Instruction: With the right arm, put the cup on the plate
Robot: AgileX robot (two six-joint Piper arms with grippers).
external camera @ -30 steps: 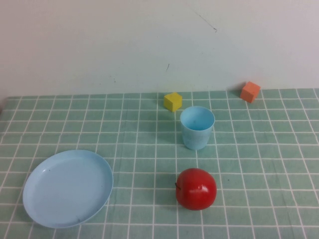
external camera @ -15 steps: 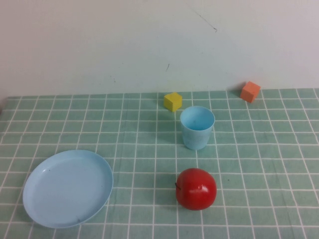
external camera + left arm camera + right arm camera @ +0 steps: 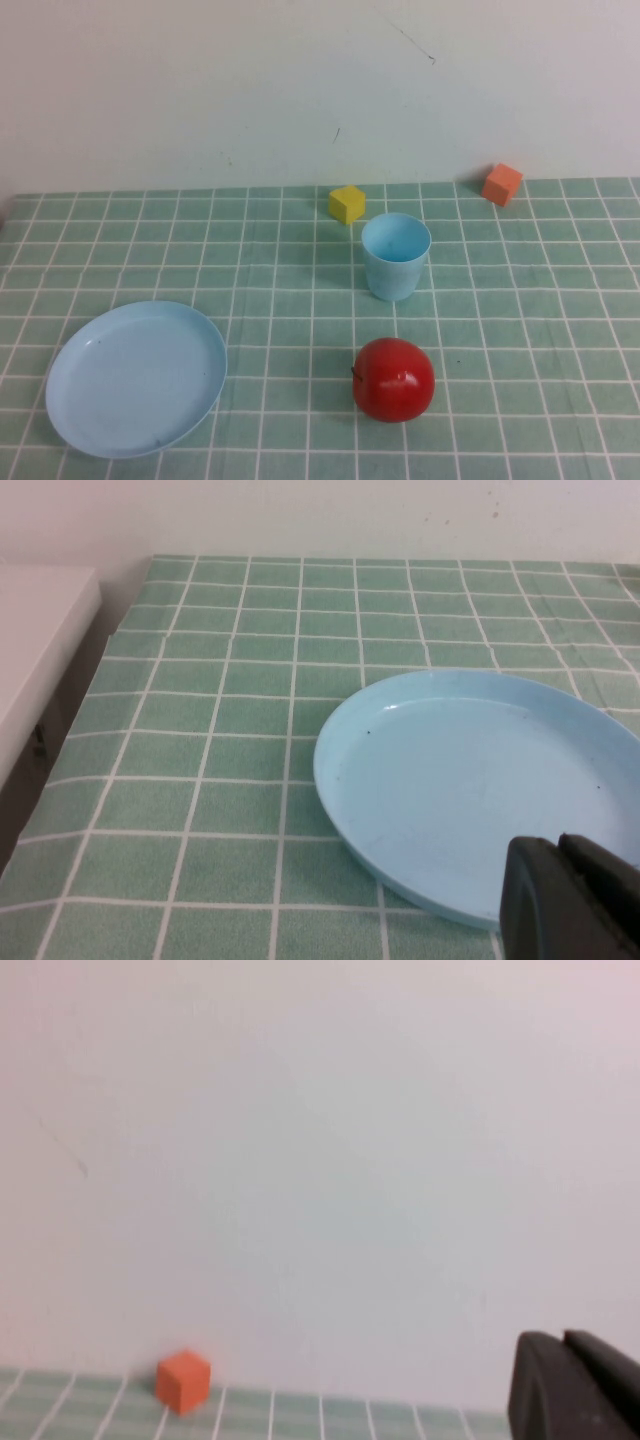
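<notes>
No change from the earlier frames: the cup (image 3: 396, 256) stands upright near the yellow cube (image 3: 347, 203), behind the apple (image 3: 393, 379), well apart from the plate (image 3: 135, 378). The left gripper (image 3: 572, 900) sits beside the plate's rim, the right gripper (image 3: 574, 1388) faces the wall; both appear closed, empty.

A blue cup (image 3: 396, 257) stands upright mid-table, a yellow cube (image 3: 347, 203) just behind it, a red apple (image 3: 393, 379) in front. The blue plate (image 3: 135, 377) lies well apart at front left. An orange cube (image 3: 502, 184) sits by the wall. Neither gripper appears.
</notes>
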